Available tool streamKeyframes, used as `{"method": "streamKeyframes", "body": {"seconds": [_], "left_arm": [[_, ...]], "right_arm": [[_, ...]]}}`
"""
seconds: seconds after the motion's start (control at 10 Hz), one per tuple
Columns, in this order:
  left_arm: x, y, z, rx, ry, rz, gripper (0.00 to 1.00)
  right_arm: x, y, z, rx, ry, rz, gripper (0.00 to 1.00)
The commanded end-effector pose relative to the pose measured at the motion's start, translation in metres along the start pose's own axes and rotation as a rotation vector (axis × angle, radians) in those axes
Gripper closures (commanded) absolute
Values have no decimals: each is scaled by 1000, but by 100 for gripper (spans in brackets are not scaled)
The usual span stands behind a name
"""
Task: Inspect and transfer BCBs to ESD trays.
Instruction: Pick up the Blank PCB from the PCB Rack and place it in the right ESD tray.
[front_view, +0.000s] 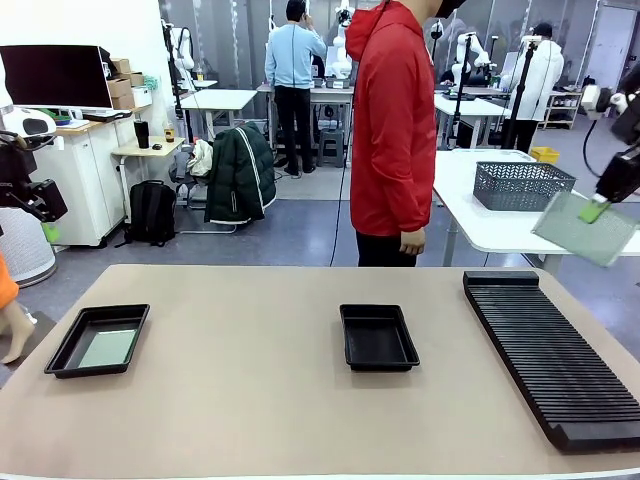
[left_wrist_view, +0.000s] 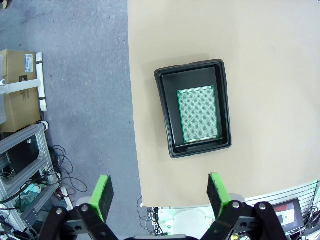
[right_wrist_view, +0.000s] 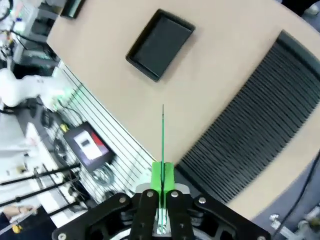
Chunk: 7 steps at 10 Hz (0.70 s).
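High at the right edge of the front view, my right gripper is shut on a green BCB, held tilted in the air above the rack. In the right wrist view the same BCB shows edge-on between the shut fingers. A second BCB lies flat in the left ESD tray; the left wrist view looks straight down on that BCB and its tray. My left gripper hangs open, high above the table's left edge. The middle ESD tray holds nothing.
A long black ribbed rack lies along the table's right side. A person in a red hoodie stands at the far edge. Behind, a grey mesh basket sits on a white table.
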<state>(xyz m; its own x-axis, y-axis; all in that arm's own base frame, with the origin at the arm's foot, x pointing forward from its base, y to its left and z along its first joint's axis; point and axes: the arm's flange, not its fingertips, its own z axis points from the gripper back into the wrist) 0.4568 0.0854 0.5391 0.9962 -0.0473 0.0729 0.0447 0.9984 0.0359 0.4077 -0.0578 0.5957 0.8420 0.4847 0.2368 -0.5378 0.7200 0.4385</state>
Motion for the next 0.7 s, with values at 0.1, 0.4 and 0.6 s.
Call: {"method": "streamKeyframes", "body": {"seconds": [0.1, 0.4, 0.6], "left_arm": [[0, 0, 0, 0, 1, 1, 0], [0, 0, 0, 0, 1, 1, 0], [0, 0, 0, 0, 1, 1, 0]], "right_arm": [[9, 14, -72, 111, -100, -171, 98], [20, 23, -154, 156, -178, -348, 98], [26, 29, -199, 177, -235, -412, 98]]}}
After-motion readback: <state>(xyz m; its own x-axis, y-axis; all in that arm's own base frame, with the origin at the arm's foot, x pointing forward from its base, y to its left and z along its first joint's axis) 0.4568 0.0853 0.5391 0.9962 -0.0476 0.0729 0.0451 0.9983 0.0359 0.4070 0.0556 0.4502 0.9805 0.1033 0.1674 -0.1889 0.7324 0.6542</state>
